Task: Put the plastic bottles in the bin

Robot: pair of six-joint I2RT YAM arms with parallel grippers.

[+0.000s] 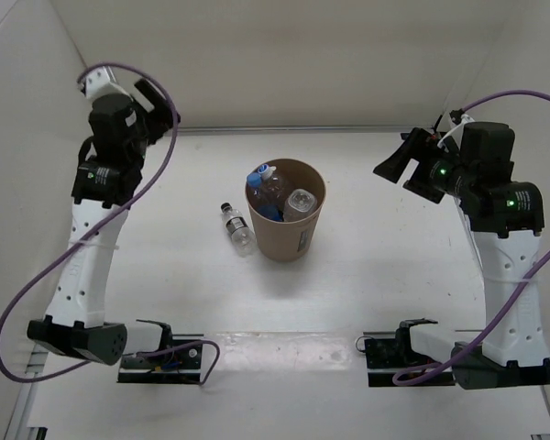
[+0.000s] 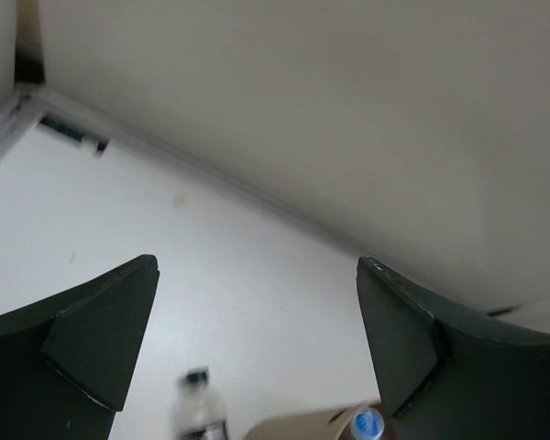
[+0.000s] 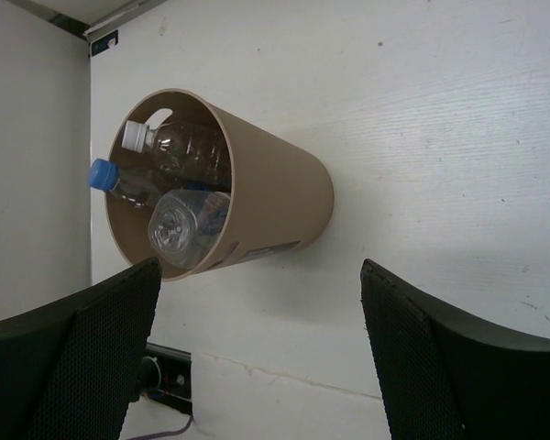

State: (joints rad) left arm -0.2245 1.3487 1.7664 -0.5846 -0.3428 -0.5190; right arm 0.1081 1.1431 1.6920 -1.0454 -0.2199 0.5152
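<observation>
Standing upright near the middle of the white table (image 1: 385,275), the tan bin (image 1: 289,240) holds three bottles: a blue-capped bottle (image 3: 117,181), a white-capped bottle (image 3: 179,139) and a clear bottle (image 3: 176,225) whose base faces up at the rim. The fourth, a black-capped bottle (image 1: 238,227), lies on its side on the table just left of the bin, well apart from both arms. The left gripper (image 2: 257,270) hangs raised at the far left, its jaws spread wide with nothing between them. The right gripper (image 3: 261,268), off to the right of the bin, is likewise spread wide and empty.
</observation>
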